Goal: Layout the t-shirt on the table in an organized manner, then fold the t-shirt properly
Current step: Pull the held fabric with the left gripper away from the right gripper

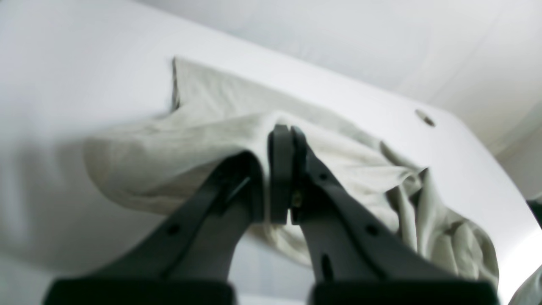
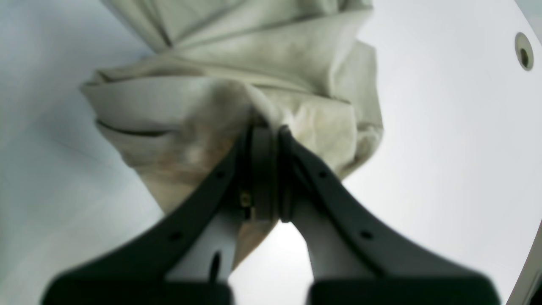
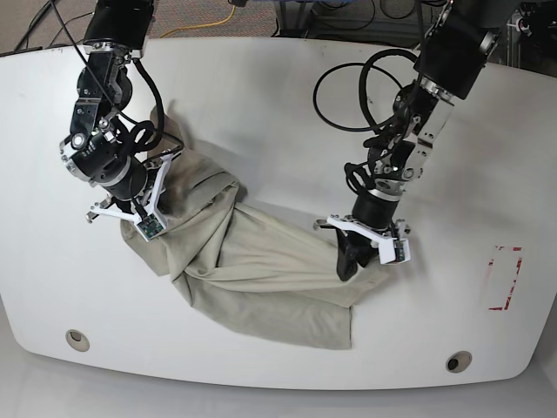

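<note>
White table [image 3: 278, 113] under bunched t-shirt [image 3: 261, 270], lying centre-left. Left gripper [image 1: 288, 131] jaws pinching cloth edge; right gripper [image 2: 266, 131] jaws pinching crumpled fold. I judge spreading step: I pull grips apart evenly, low, keeping tension so wrinkles flatten.

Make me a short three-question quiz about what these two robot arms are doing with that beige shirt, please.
1. True or false: the t-shirt lies flat and neatly spread on the table.
2. Which arms have their fingers closed on cloth? A) left only B) right only C) both
3. Fill in: the red tape mark sits near the table edge on the ____ arm's side.

Key
1. False: it is bunched and wrinkled between the arms.
2. C: the left gripper and the right gripper each pinch fabric.
3. Right.
</note>
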{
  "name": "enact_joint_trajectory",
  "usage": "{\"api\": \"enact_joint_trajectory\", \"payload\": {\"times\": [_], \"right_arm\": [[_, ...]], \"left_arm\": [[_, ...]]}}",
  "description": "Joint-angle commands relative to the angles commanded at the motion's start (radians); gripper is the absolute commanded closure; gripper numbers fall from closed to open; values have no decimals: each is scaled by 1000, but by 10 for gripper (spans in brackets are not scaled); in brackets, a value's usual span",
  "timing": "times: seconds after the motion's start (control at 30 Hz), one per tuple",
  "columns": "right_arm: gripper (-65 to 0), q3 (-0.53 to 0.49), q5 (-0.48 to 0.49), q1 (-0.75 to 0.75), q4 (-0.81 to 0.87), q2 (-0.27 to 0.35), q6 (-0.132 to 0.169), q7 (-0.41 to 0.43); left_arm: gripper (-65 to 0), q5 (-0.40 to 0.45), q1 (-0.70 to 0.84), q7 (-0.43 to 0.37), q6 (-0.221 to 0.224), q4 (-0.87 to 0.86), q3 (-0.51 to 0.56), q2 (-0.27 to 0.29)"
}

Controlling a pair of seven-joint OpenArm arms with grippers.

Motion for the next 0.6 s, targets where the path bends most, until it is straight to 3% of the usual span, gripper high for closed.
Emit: {"api": "enact_joint_trajectory", "payload": {"times": [0.17, 0.47, 0.6], "right_arm": [[-6, 2, 0, 23, 0, 0, 0, 0], [-5, 8, -2, 133, 5, 0, 0, -3], [-5, 9, -2, 204, 5, 0, 0, -3]], "left_arm": [[-6, 0, 57, 20, 0, 114, -69, -80], [-6, 8, 71, 189, -2, 310, -219, -92], [-6, 6, 15, 207, -2, 336, -216, -114]]}}
